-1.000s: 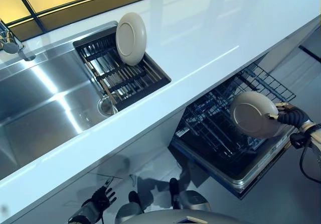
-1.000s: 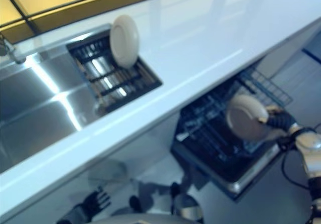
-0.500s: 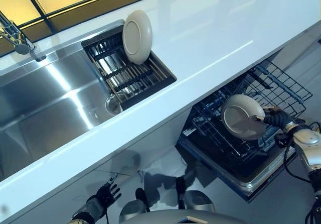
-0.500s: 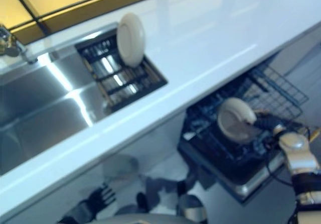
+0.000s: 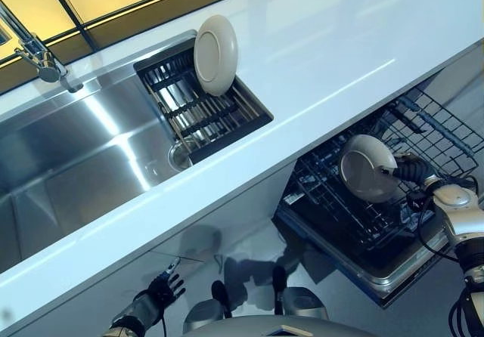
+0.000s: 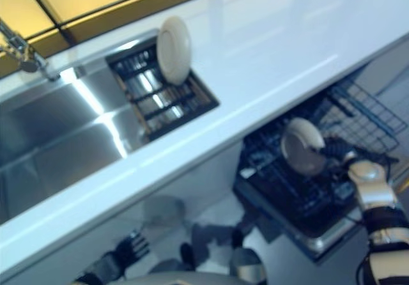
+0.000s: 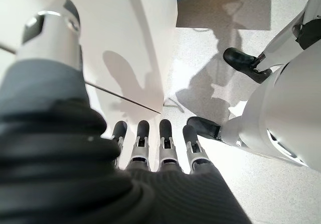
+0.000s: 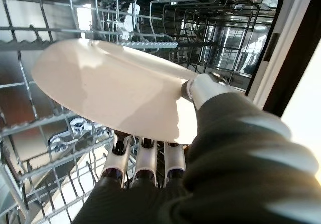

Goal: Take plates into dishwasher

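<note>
A cream plate (image 5: pixel 368 168) is held tilted over the pulled-out dishwasher rack (image 5: pixel 355 224), under the counter's front edge. My right hand (image 5: pixel 412 172) is shut on its rim; in the right wrist view the thumb (image 8: pixel 203 88) lies on top of the plate (image 8: pixel 115 86) and the fingers (image 8: pixel 143 161) are underneath. A second cream plate (image 5: pixel 215 54) stands on edge in the black drying rack (image 5: pixel 219 118) beside the sink. My left hand (image 5: pixel 155 295) hangs low by the cabinet front, fingers straight, holding nothing.
A steel sink (image 5: pixel 68 156) with a tap (image 5: pixel 38 54) lies left of the drying rack. The white counter (image 5: pixel 333 42) runs across the view. The dishwasher's wire rack (image 8: pixel 55 128) has upright tines around the held plate.
My right hand has carried the plate lower and further in over the dishwasher rack. The camera has shifted, so the counter and sink sit further right in the picture.
</note>
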Motion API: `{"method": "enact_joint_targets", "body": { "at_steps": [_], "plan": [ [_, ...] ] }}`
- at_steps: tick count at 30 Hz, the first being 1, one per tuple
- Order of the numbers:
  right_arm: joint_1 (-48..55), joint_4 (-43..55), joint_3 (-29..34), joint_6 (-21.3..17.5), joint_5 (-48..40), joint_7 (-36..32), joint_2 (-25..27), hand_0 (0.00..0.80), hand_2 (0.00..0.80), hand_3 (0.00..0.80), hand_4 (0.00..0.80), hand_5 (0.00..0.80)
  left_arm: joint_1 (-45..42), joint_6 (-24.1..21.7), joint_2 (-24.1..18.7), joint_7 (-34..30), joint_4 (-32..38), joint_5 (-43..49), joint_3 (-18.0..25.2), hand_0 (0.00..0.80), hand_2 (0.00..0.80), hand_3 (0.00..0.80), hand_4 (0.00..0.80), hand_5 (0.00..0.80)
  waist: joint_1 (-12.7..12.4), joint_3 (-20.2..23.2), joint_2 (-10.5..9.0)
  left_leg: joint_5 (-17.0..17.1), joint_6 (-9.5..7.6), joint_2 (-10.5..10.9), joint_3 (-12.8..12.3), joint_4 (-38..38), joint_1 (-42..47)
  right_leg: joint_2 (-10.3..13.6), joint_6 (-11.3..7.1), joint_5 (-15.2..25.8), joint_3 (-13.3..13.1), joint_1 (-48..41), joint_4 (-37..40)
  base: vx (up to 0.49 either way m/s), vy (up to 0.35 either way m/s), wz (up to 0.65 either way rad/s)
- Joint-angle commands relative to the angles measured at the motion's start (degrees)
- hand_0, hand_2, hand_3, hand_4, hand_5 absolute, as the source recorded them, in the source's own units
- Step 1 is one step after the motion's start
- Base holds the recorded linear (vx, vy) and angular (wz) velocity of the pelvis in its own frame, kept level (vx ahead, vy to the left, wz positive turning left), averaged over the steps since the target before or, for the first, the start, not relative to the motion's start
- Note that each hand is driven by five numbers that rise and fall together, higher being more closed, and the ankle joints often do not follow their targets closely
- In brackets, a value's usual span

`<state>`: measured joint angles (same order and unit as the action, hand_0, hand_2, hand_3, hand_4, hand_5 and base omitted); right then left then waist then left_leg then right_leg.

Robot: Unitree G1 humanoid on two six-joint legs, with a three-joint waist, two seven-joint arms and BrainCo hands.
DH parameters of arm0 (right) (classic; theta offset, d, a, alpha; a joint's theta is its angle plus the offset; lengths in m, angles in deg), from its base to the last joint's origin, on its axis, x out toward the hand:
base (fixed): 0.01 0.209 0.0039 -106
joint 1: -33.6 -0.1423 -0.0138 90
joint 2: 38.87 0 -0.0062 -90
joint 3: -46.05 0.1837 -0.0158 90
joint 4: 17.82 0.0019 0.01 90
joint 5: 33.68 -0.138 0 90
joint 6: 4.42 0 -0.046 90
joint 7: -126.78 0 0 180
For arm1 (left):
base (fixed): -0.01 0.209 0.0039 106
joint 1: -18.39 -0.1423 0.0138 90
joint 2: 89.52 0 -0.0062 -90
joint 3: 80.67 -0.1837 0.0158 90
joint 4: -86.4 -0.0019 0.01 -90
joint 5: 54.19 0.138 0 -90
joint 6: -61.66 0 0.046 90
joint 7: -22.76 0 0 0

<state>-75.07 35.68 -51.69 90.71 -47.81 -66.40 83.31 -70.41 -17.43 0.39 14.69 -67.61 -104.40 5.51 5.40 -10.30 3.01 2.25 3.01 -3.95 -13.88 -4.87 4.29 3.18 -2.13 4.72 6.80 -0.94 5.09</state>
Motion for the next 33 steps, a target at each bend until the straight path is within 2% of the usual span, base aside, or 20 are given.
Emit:
{"method": "enact_joint_targets", "body": {
  "at_steps": [1, 6, 12, 13, 14, 15, 33],
  "plan": [
    [-7.25, -3.60, -4.53, -1.37, 0.26, -0.19, -2.37, 0.800, 0.800, 0.800, 0.800, 0.800, 3.29, -0.19, -0.96, 0.09, -0.76, 1.45, -2.42, 0.000, 0.000, 0.000, 0.000, 0.000, -1.34, 0.62, -2.84, -2.01, 0.92, -1.30, 2.60, 0.93, 0.08, 6.70, -6.43, 0.72, 0.03, 1.10, -2.27, 0.000, 0.000, 0.00],
    [-8.62, -5.27, -5.49, -1.79, 0.70, -1.44, -3.60, 0.800, 0.800, 0.800, 0.800, 0.800, 3.49, -0.21, -0.67, -0.41, -0.73, 1.35, -2.82, 0.000, 0.000, 0.000, 0.000, 0.000, -1.65, 0.72, -2.43, -2.00, 0.96, -1.11, 2.79, 0.82, 0.19, 6.86, -6.41, 0.78, 0.24, 0.91, -2.11, 0.000, 0.000, 0.00],
    [-8.88, -5.35, -6.85, -0.39, 2.05, -2.30, -5.06, 0.800, 0.800, 0.800, 0.800, 0.800, 3.58, 0.43, -0.23, -0.11, -0.35, 1.55, -3.00, 0.000, 0.000, 0.000, 0.000, 0.000, -1.84, 1.08, -2.49, -1.98, 0.99, -1.03, 2.89, 0.65, 0.49, 6.93, -6.43, 0.83, 0.38, 0.69, -1.99, 0.002, 0.007, 0.03],
    [-9.01, -5.51, -7.07, -0.03, 1.84, -2.08, -5.19, 0.728, 0.728, 0.728, 0.728, 0.728, 3.60, 0.44, -0.13, 0.02, -0.28, 1.47, -3.11, 0.000, 0.000, 0.000, 0.000, 0.000, -1.93, 1.12, -2.48, -1.97, 0.99, -1.05, 2.90, 0.62, 0.51, 6.93, -6.42, 0.85, 0.44, 0.61, -1.91, -0.002, 0.007, 0.04],
    [-9.14, -5.75, -7.23, 0.07, 1.81, -1.59, -5.33, 0.050, 0.050, 0.050, 0.050, 0.050, 3.56, 0.47, -0.07, 0.01, -0.24, 1.44, -3.15, 0.000, 0.000, 0.000, 0.000, 0.000, -2.00, 1.12, -2.46, -1.96, 1.00, -1.08, 2.91, 0.61, 0.53, 6.94, -6.42, 0.86, 0.49, 0.55, -1.85, -0.004, 0.009, 0.04],
    [-9.30, -6.00, -7.24, 0.27, 1.63, -1.73, -5.49, 0.000, 0.000, 0.000, 0.000, 0.000, 3.57, 0.48, -0.02, -0.01, -0.19, 1.48, -3.14, 0.000, 0.000, 0.000, 0.000, 0.000, -2.08, 1.11, -2.47, -1.93, 1.02, -1.14, 2.92, 0.59, 0.54, 6.94, -6.43, 0.87, 0.54, 0.51, -1.83, -0.004, 0.005, 0.04],
    [-7.43, -4.55, -4.45, 1.19, -0.11, -0.23, -4.72, 0.000, 0.000, 0.000, 0.000, 0.000, 3.83, 1.04, 0.61, 2.35, 1.09, 0.63, -2.80, 0.000, 0.000, 0.000, 0.000, 0.000, -1.50, 1.93, -3.18, -1.87, 1.09, -1.56, 2.68, 0.23, 1.29, 6.34, -6.31, 0.91, -0.10, -0.13, -1.45, -0.001, 0.000, 0.01]
  ]
}}
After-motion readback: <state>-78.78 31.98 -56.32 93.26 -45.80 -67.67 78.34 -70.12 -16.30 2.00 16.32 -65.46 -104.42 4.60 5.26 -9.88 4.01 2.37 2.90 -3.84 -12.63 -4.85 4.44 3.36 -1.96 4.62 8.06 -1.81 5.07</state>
